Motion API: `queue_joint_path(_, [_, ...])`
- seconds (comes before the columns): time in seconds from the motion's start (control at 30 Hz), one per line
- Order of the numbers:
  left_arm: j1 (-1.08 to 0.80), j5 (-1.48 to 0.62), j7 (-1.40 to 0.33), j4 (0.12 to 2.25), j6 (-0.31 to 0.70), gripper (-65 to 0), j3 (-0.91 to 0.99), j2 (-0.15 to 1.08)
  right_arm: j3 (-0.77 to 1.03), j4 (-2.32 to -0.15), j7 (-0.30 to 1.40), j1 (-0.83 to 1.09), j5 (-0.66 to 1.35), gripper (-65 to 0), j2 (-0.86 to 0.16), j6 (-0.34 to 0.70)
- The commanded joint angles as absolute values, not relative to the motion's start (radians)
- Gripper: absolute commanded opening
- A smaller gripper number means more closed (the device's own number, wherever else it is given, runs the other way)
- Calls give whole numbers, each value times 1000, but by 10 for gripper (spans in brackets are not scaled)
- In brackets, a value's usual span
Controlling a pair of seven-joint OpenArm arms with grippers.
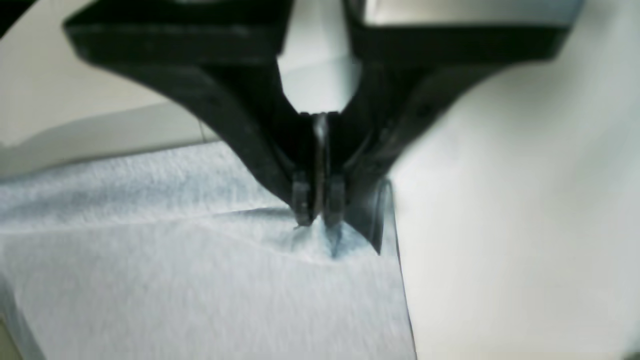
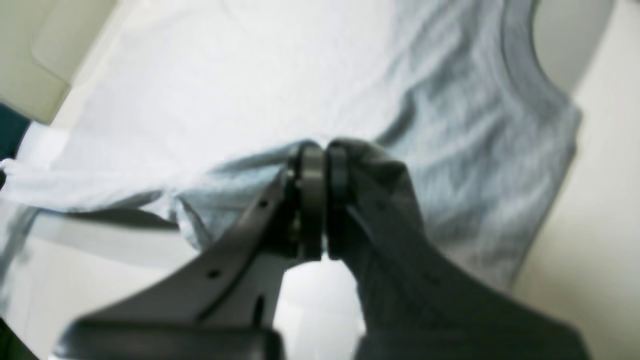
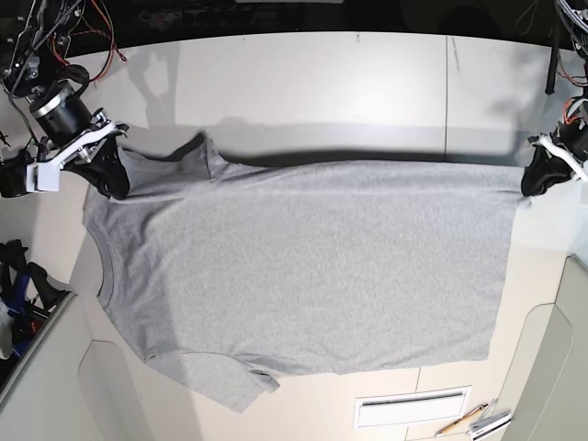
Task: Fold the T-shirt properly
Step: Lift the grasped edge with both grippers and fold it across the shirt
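Note:
The heather-grey T-shirt (image 3: 312,266) lies plain side up on the white table (image 3: 322,83), its ribbed neck (image 3: 103,266) to the left. Its far edge is pulled taut between both grippers and casts a shadow behind it. My right gripper (image 3: 115,179) is shut on the far shoulder beside the neck; in the right wrist view its jaws (image 2: 320,150) pinch a fold of the shirt (image 2: 225,75). My left gripper (image 3: 531,179) is shut on the far hem corner, and in its wrist view the tips (image 1: 318,220) bunch the fabric (image 1: 175,280). The far sleeve (image 3: 197,152) hangs loose behind that edge.
A pencil and pens (image 3: 469,421) lie by a white slotted panel (image 3: 413,407) at the near right edge. Cables and the arm mount (image 3: 50,55) crowd the far left corner. A blue tool (image 3: 18,294) sits off the table's left side.

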State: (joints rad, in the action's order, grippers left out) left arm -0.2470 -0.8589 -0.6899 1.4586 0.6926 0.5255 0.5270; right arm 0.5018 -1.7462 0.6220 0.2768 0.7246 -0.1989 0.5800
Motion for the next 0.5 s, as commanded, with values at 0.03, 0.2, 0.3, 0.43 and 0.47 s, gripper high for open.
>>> queue_joint_path(0.03, [-212,-847,-669,1456,698,-650,511,549,504,-1726,596,238,740,-650,-211,580])
queue_joint_path(0.2, [-154,-833,-637,1410,698,-650,475,549,490,-1652,596,156,739,-650,-212,581])
queue_joint_path(0.3, [-108,-773,-619,1371,698,-650,460,549,472,-1611,596,97,705,-650,-221,581])
queue_joint_path(0.43, [-47,-756,-602,1316,698,-650,424,549,424,-1536,595,4,684,-650,-249,581])
queue_joint_path(0.47, [-32,-756,-602,1301,698,-650,411,549,406,-1512,595,-24,672,-650,-255,581])
